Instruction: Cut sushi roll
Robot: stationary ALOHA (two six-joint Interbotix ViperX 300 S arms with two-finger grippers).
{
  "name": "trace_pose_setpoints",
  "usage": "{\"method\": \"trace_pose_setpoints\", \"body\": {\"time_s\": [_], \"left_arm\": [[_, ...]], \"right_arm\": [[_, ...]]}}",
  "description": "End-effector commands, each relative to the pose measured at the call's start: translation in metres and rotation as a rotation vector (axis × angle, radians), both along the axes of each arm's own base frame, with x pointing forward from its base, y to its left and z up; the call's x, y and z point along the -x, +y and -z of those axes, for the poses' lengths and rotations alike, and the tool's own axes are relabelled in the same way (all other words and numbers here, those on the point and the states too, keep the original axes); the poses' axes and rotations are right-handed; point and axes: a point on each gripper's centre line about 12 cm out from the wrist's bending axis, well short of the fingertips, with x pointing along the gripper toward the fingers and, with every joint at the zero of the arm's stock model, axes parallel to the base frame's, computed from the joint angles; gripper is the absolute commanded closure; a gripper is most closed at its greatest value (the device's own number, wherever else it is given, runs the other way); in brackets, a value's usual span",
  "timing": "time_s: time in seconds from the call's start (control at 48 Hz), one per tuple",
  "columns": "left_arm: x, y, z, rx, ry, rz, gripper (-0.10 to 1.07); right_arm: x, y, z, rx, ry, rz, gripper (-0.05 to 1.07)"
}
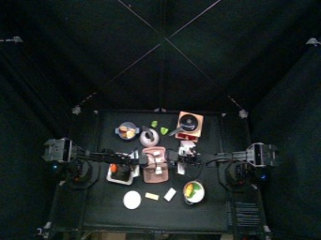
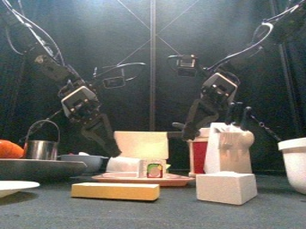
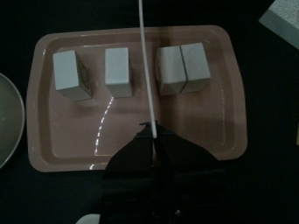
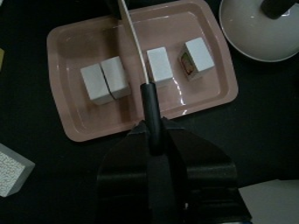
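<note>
A pink tray (image 3: pixel 140 131) holds several white cut pieces of sushi roll (image 3: pixel 117 70) in a row. It also shows in the right wrist view (image 4: pixel 140 109), in the top view (image 1: pixel 157 165) and in the front view (image 2: pixel 143 178). My right gripper (image 4: pixel 149 131) is shut on a black-handled knife (image 4: pixel 132 48), whose blade lies over the gap between the middle pieces (image 4: pixel 158 63). My left gripper (image 3: pixel 152 142) is shut on a thin pale blade (image 3: pixel 145 70), seen edge-on, that crosses the same gap. Both grippers hang above the tray (image 2: pixel 78 103) (image 2: pixel 221 89).
A white bowl (image 4: pixel 263 31) stands beside the tray, and a white block (image 4: pixel 12 166) lies near it. In front lie a yellow block (image 2: pixel 114 190) and a white block (image 2: pixel 225 188). A metal cup (image 2: pixel 42 148) stands at the left. A lid rim (image 3: pixel 6 114) borders the tray.
</note>
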Motion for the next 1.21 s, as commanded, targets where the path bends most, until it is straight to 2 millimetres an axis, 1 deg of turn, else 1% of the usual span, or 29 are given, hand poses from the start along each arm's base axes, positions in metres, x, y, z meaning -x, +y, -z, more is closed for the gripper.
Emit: {"method": "trace_pose_setpoints", "body": {"time_s": [0.0, 0.125, 0.229, 0.354, 0.625, 0.833, 1.021, 1.188], "left_arm": [[-0.002, -0.01, -0.011, -0.005, -0.038, 0.036, 0.59], [-0.002, -0.02, -0.013, -0.017, -0.041, 0.08, 0.59], [-0.001, -0.029, -0.008, -0.025, -0.021, 0.114, 0.59], [0.001, -0.034, -0.002, -0.027, 0.003, 0.13, 0.59], [0.003, -0.035, 0.005, -0.019, 0.032, 0.123, 0.59], [0.004, -0.045, 0.005, 0.022, 0.035, 0.108, 0.59], [0.003, -0.048, 0.006, 0.029, 0.036, 0.107, 0.59], [0.003, -0.047, 0.01, 0.028, 0.043, 0.108, 0.59]], "right_arm": [[0.002, -0.003, -0.018, 0.004, -0.052, 0.013, 0.73], [0.006, 0.006, -0.019, 0.011, -0.041, -0.015, 0.73], [0.009, 0.012, -0.018, 0.016, -0.033, -0.035, 0.73], [0.013, 0.016, -0.013, 0.011, -0.018, -0.042, 0.73], [0.015, 0.016, -0.007, -0.002, -0.003, -0.033, 0.73], [0.016, 0.02, -0.006, -0.049, -0.007, -0.005, 0.73], [0.01, 0.018, -0.013, -0.024, -0.039, -0.024, 0.73], [0.009, 0.017, -0.01, -0.015, -0.033, -0.029, 0.73]]}}
